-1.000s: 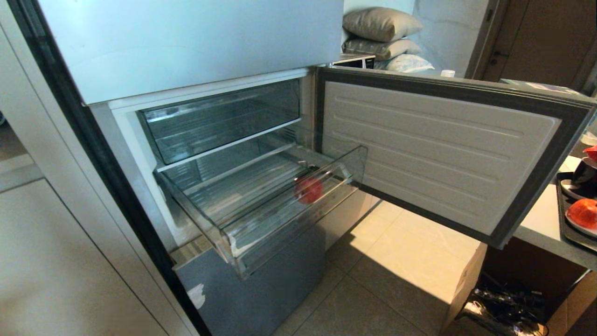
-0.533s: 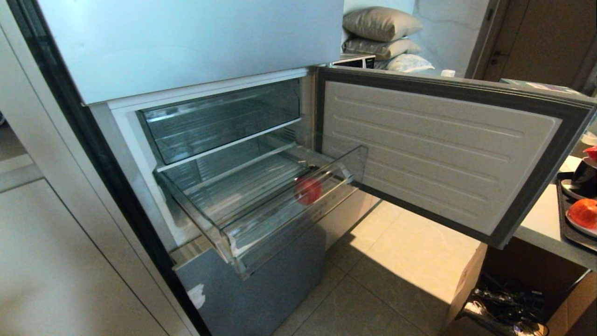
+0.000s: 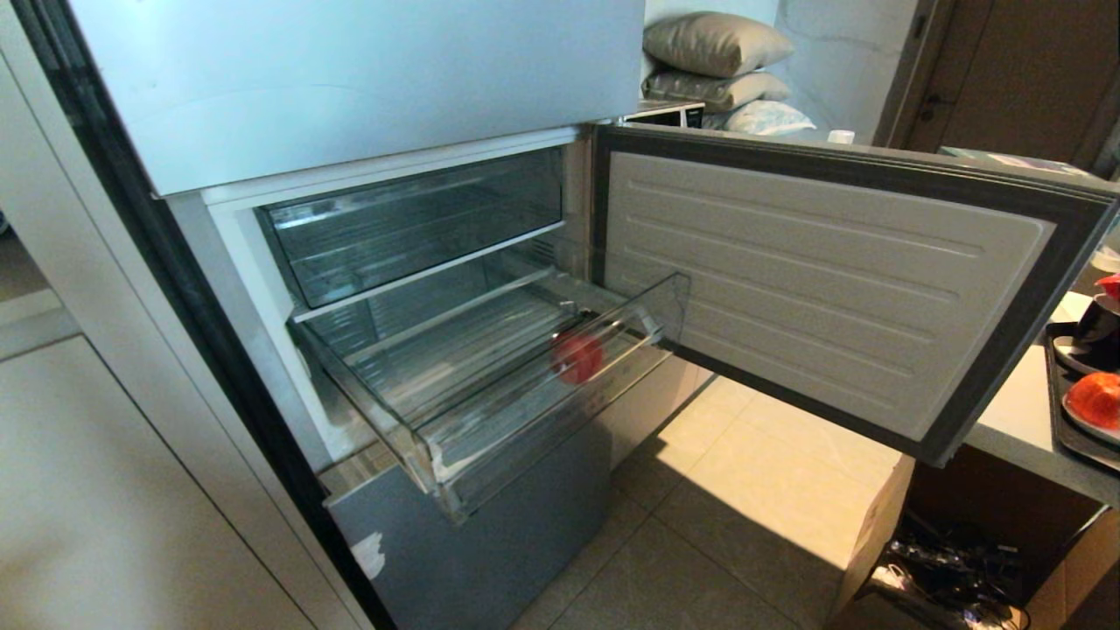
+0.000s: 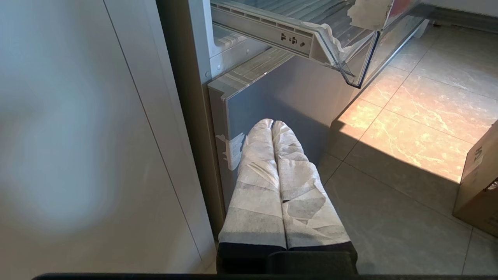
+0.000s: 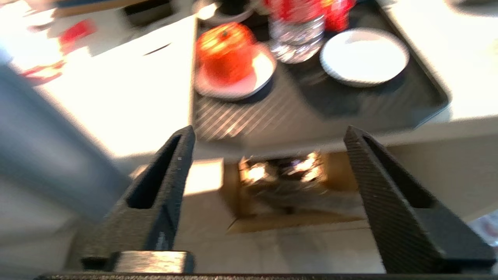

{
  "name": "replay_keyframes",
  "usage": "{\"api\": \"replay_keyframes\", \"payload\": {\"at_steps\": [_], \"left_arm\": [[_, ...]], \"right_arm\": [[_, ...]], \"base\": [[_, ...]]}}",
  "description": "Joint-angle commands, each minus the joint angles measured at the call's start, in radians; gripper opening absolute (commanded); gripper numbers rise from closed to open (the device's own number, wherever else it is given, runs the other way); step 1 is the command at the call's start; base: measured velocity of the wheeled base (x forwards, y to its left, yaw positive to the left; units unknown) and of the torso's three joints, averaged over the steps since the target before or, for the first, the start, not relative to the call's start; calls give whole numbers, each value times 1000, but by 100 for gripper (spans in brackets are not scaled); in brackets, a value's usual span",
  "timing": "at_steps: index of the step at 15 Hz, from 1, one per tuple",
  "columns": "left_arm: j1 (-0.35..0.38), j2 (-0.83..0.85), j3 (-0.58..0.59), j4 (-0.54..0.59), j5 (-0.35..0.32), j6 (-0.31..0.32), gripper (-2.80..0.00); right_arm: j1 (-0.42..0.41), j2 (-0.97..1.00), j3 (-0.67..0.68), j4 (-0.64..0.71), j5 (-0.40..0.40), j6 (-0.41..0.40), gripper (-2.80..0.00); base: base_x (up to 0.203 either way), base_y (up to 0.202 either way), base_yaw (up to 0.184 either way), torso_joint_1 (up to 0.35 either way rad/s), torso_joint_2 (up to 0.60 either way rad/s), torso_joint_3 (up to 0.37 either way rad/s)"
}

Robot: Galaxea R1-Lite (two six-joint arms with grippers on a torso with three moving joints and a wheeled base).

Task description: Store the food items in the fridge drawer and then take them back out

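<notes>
One red fruit (image 3: pixel 577 356) lies in the pulled-out fridge drawer (image 3: pixel 542 407). Right claw (image 5: pixel 268 134), fingers apart, faces the counter's plated fruit (image 5: pixel 225 52); left claw (image 4: pixel 272 126) pressed together below the drawer.

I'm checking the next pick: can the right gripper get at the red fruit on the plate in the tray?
Probably yes. The right gripper is open and empty, facing the fruit on its plate, with nothing between them or over the fruit.

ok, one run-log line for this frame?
clear plastic fridge drawer: pulled out, one round red fruit inside | second red fruit: on white plate | right gripper: open, empty | left gripper: shut, parked
</notes>
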State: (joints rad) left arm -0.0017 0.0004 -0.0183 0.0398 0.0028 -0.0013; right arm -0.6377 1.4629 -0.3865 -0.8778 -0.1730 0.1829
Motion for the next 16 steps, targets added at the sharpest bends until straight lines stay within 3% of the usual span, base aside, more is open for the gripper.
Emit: {"api": "replay_keyframes", "payload": {"at_steps": [1, 10, 16], "left_arm": [[0, -2, 0, 0, 0, 0, -280], [0, -2, 0, 0, 0, 0, -280], [0, -2, 0, 0, 0, 0, -280]], "right_arm": [[-42, 151, -84, -15, 16, -9, 0], [-43, 469, -454, -14, 35, -29, 0], [20, 620, -619, -12, 31, -32, 0]], "base": [[0, 0, 0, 0, 0, 0], [0, 0, 0, 0, 0, 0], [0, 0, 0, 0, 0, 0]]}}
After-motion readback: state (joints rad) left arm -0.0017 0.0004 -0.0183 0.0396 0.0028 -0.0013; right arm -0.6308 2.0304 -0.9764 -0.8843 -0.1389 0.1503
